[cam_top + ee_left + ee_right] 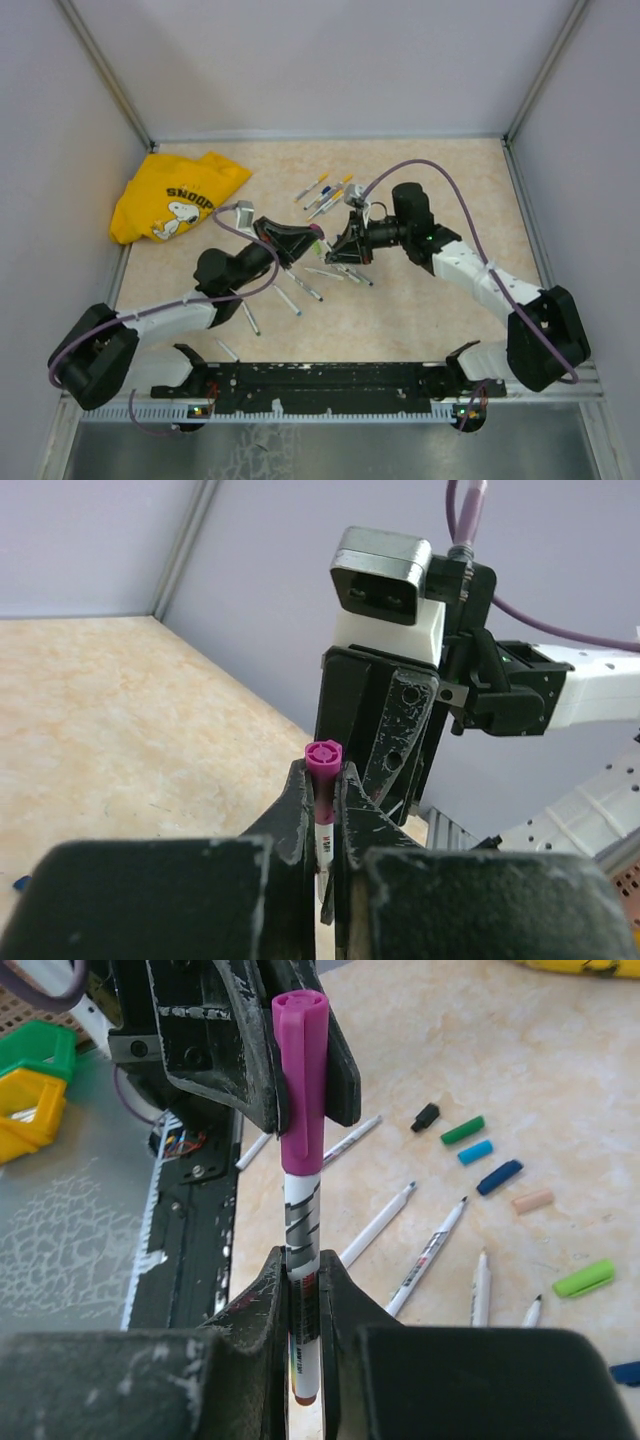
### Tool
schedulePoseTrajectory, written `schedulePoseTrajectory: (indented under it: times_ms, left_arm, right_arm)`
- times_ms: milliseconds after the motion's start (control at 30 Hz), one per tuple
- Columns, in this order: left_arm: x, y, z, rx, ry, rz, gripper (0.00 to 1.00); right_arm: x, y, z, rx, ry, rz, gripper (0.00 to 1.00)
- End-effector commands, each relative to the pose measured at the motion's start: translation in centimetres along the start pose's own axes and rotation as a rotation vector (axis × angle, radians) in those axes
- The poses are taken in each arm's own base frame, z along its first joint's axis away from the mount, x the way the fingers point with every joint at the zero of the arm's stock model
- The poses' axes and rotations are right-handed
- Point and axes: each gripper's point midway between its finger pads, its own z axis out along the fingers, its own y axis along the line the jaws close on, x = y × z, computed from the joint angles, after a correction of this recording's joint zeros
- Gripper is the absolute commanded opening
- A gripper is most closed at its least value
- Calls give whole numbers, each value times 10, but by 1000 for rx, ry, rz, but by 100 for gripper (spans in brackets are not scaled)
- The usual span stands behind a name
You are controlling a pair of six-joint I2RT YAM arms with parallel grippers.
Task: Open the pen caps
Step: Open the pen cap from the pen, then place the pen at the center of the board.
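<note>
Above the middle of the beige tabletop [430,190], the left gripper [300,1110], in from 8 o'clock, pinches the light, slick purple cap [302,1050] while the right gripper [303,1285], from 4 o'clock, clamps its stiff pen barrel [301,1210], so a straight axial pull seems best.

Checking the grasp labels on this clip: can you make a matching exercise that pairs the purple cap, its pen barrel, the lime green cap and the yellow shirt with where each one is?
Things:
1. purple pen cap
2. pen barrel
3. lime green cap
4. yellow Snoopy shirt

Places:
A. lying loose on the table
B. crumpled in the far left corner
C. clamped in the right gripper
D. pinched by the left gripper, not yet pulled off its pen

Pairs: 1-D, 2-C, 3-A, 4-B
</note>
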Motion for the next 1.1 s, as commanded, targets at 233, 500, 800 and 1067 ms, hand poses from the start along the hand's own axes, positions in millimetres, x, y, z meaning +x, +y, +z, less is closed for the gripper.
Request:
schedulePoseTrajectory:
  times_ms: [233,500,800,1067]
  left_arm:
    - [-155,37,-20,-185,-454,180,0]
    - [-97,36,-57,-183,-273,179,0]
    - [-41,44,-109,-260,-133,149,0]
    - [-18,35,-119,-225,-63,67,0]
  right_arm:
    - [16,-2,3,-11,75,67,0]
    - [45,-102,-52,572,316,-65,0]
    - [87,-141,-91,771,539,44,0]
    - [113,-149,-89,758,620,126,0]
